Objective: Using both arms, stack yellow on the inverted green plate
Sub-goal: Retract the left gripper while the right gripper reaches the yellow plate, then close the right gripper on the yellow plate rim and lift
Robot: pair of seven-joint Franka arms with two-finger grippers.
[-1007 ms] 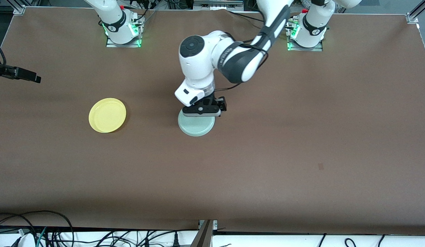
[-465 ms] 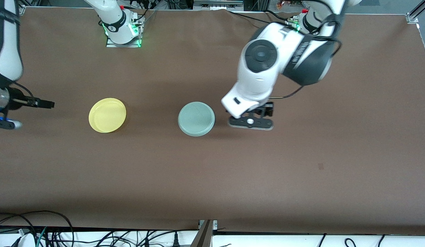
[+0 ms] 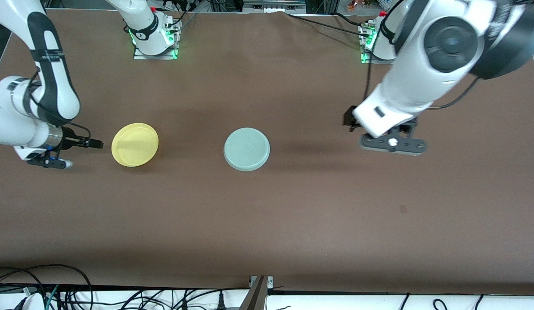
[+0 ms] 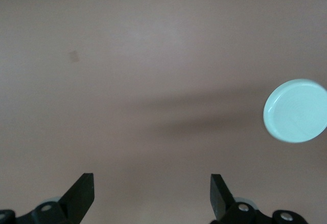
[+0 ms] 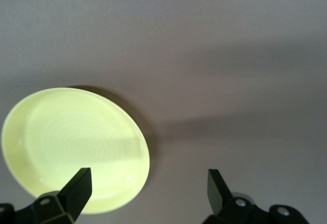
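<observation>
The yellow plate [image 3: 135, 144] lies rim up on the brown table toward the right arm's end. The pale green plate [image 3: 246, 149] lies upside down, flat underside up, near the table's middle. My left gripper [image 3: 392, 145] is open and empty, up over bare table toward the left arm's end, well away from the green plate. In the left wrist view the green plate [image 4: 296, 110] shows off to one side of my open left gripper [image 4: 152, 191]. My right gripper [image 3: 47, 161] is open and empty beside the yellow plate. In the right wrist view the yellow plate [image 5: 74, 147] partly overlaps one finger [image 5: 77, 188].
The brown table cover [image 3: 267, 224] spreads wide around both plates. A small dark mark [image 3: 403, 209] lies on it toward the left arm's end. Cables [image 3: 56, 292] run along the table edge nearest the front camera.
My left gripper has left the green plate and swung up toward the left arm's end. My right arm has come in from the table's end to beside the yellow plate. Neither plate has moved.
</observation>
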